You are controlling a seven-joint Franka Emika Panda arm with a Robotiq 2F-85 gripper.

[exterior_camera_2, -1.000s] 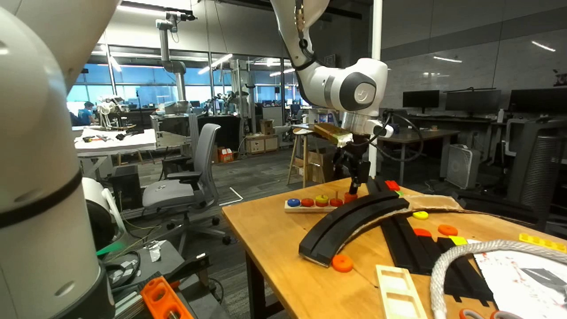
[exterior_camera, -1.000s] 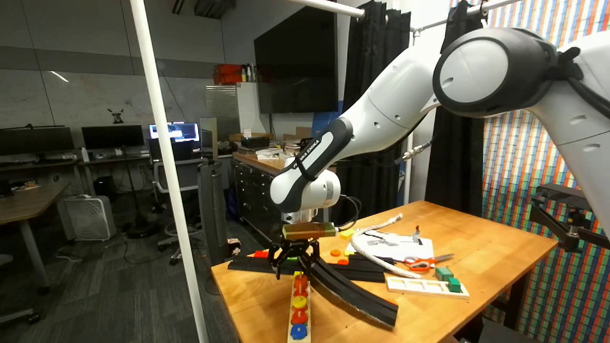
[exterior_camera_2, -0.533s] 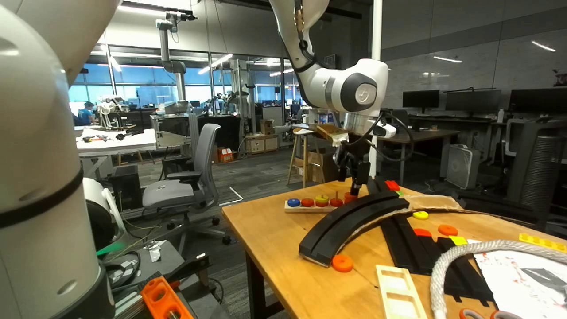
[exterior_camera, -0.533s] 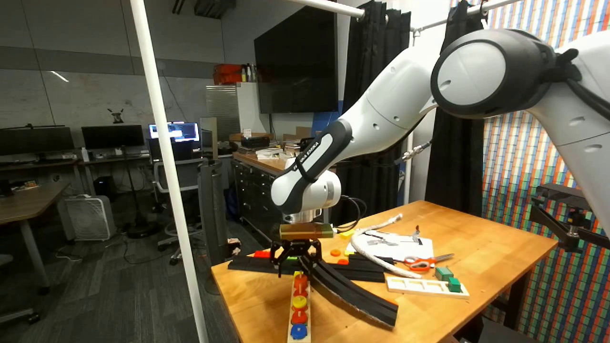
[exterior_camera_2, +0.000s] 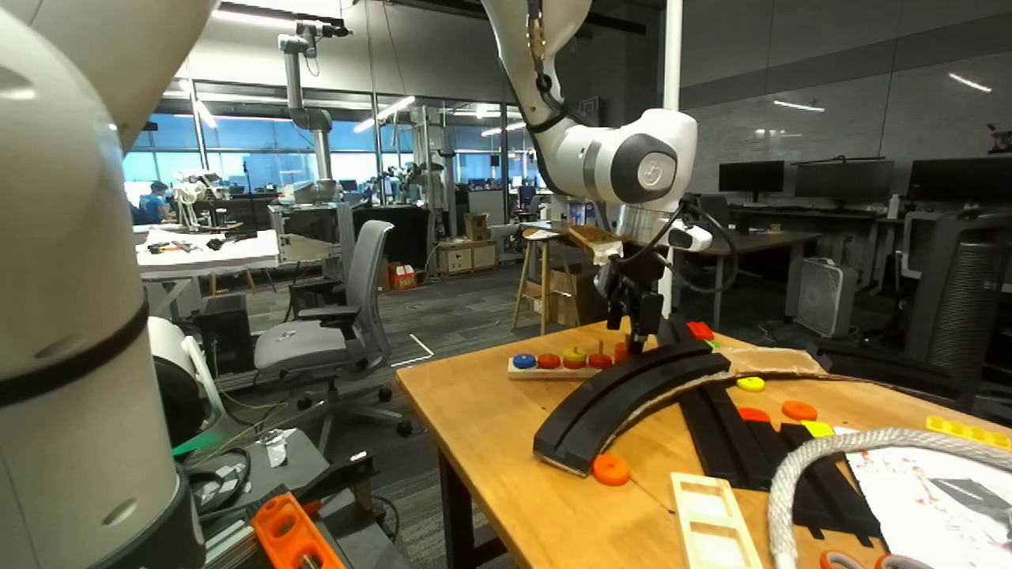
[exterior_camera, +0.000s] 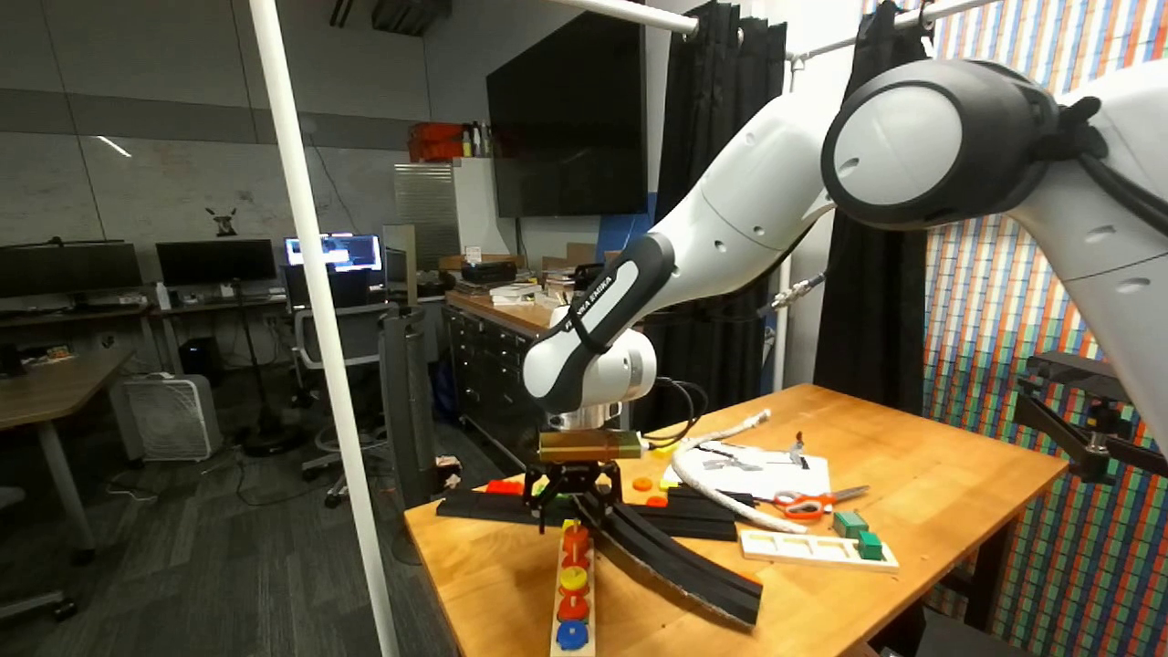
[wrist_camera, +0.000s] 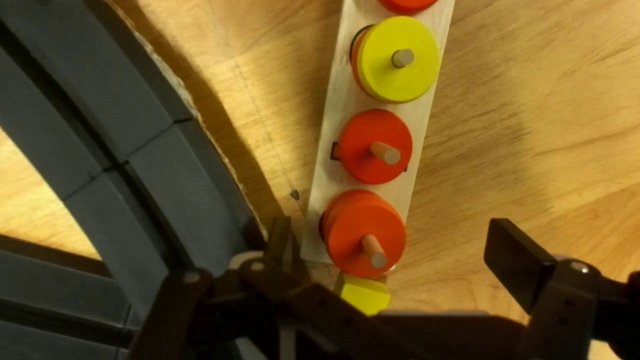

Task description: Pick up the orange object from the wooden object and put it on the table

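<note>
The wooden object is a pale peg board [wrist_camera: 325,175], with stacked discs on pegs; it also shows in both exterior views [exterior_camera: 589,630] [exterior_camera_2: 553,374]. The orange object is a disc stack [wrist_camera: 365,225] on its end peg, nearest my gripper; it shows in both exterior views [exterior_camera: 576,540] [exterior_camera_2: 622,350]. My gripper [wrist_camera: 392,245] is open and empty. In the wrist view one finger is just left of the orange stack, the other well to its right. In both exterior views the gripper [exterior_camera: 570,520] [exterior_camera_2: 624,336] points down just over that end. The table [wrist_camera: 480,150] is wooden.
A curved black track [wrist_camera: 145,150] lies close left of the board in the wrist view. A yellow block [wrist_camera: 365,295] sits just past the board's end. Red [wrist_camera: 376,145] and yellow [wrist_camera: 400,60] discs fill nearby pegs. Rope [exterior_camera: 721,493], scissors [exterior_camera: 803,505] and loose discs lie farther off.
My gripper has shifted slightly to the right in both exterior views, with a small drop. The fingers stay open. The board and discs have not moved.
</note>
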